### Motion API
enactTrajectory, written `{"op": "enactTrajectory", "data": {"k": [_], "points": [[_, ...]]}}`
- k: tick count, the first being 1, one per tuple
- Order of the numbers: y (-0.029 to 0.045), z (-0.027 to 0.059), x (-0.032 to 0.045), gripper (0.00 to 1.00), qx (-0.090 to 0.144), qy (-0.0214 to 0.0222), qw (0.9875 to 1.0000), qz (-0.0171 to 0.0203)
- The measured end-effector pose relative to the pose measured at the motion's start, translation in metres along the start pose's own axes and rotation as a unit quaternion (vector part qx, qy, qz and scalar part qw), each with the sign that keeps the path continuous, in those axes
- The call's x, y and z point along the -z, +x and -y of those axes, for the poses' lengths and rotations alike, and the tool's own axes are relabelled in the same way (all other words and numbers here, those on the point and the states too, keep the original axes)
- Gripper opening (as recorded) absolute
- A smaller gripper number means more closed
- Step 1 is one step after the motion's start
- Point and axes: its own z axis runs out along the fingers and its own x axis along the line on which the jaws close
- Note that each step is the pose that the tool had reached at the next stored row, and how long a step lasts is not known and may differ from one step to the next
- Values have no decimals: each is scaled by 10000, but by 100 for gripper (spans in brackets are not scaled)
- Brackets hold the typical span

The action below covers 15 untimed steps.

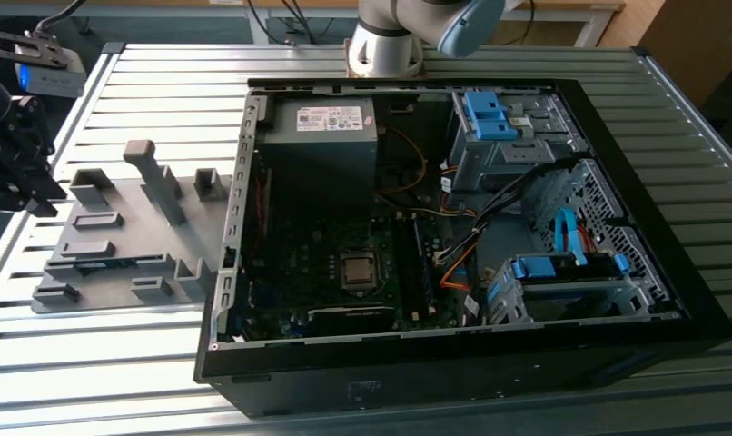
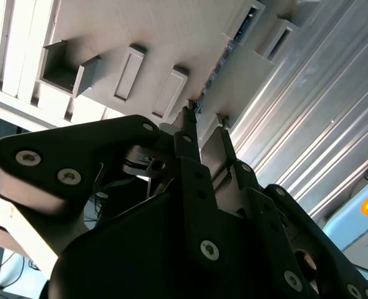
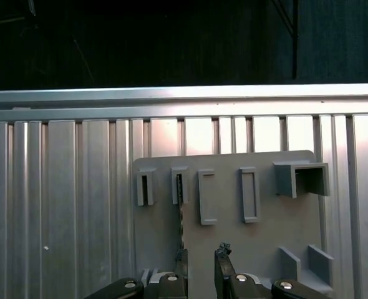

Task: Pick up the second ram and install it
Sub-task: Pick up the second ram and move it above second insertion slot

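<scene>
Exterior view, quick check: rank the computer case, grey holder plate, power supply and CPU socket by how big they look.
Largest to smallest:
1. computer case
2. grey holder plate
3. power supply
4. CPU socket
No close calls among them.

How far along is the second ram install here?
Early. Nothing looks done: the ram sits in the grey holder, not lifted. In hand: the gripper hangs over it, fingers apart, gripping nothing. Left: pickup and seating in the case.
</scene>
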Motion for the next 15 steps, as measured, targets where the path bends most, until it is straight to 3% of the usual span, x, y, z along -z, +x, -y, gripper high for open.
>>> {"op": "enactTrajectory", "data": {"k": [15], "points": [[10,2,-111,31,2,0,10000,-2]]}}
